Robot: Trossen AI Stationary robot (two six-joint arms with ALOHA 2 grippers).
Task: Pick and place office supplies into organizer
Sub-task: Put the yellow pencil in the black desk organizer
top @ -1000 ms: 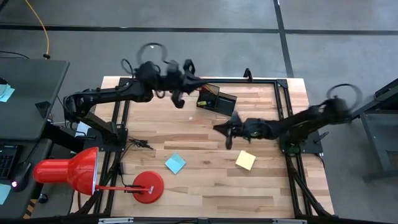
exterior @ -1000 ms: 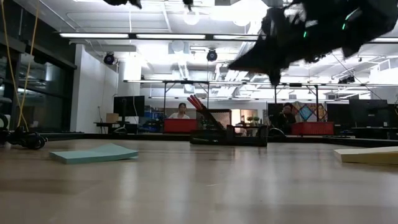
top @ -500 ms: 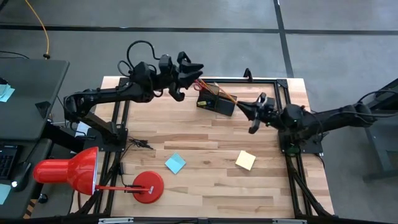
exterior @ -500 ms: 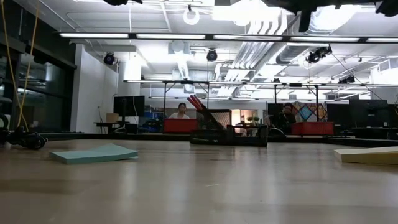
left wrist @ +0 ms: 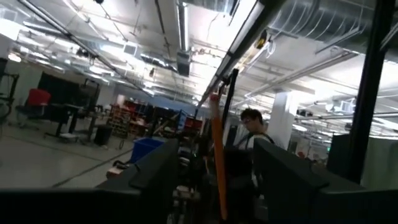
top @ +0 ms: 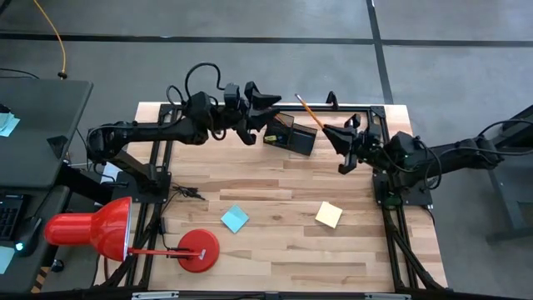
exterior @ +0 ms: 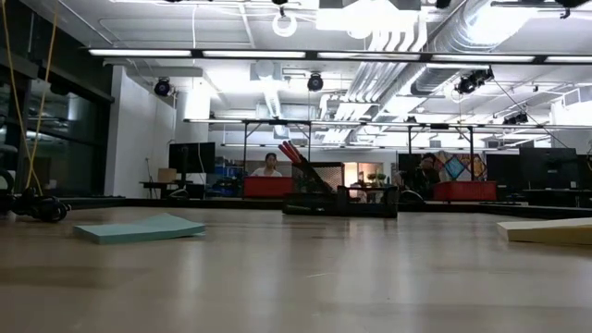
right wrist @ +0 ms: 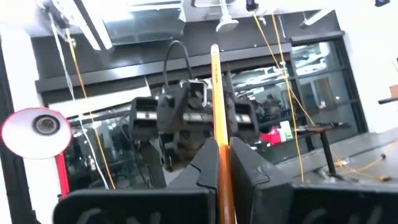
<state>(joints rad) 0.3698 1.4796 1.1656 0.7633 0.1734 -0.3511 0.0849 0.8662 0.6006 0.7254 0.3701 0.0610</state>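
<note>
My right gripper (top: 329, 133) is up in the air at the table's far right, shut on an orange pencil (top: 308, 110). The pencil sticks out past its fingertips, over the black organizer (top: 290, 133), toward my left gripper (top: 268, 110). My left gripper hovers open just left of the organizer. The pencil (left wrist: 217, 162) shows in line with the gap between its fingers, and the high view shows a small gap between them. Red things lean out of the organizer (exterior: 340, 199). A blue sticky pad (top: 235, 218) and a yellow one (top: 328, 214) lie flat on the table. My right gripper pinches the pencil's lower part (right wrist: 221, 142) between its two fingers (right wrist: 245, 163). The pencil lies along the fingers, not across them. Its long free part (right wrist: 215, 87) points up and away toward my left gripper, lifted clear of the table and the organizer.
A big red desk lamp (top: 100, 229) with its round base (top: 198, 248) stands at the near left corner. The black metal frame (top: 379, 125) runs along the table's far and side edges. Bare wood lies between the two pads (exterior: 139, 228) (exterior: 550, 229).
My right gripper has risen from low over the table's middle and drawn back toward the far right. It has kept shut on the pencil and tipped its point upward. My left gripper has opened and swung slightly toward the organizer.
</note>
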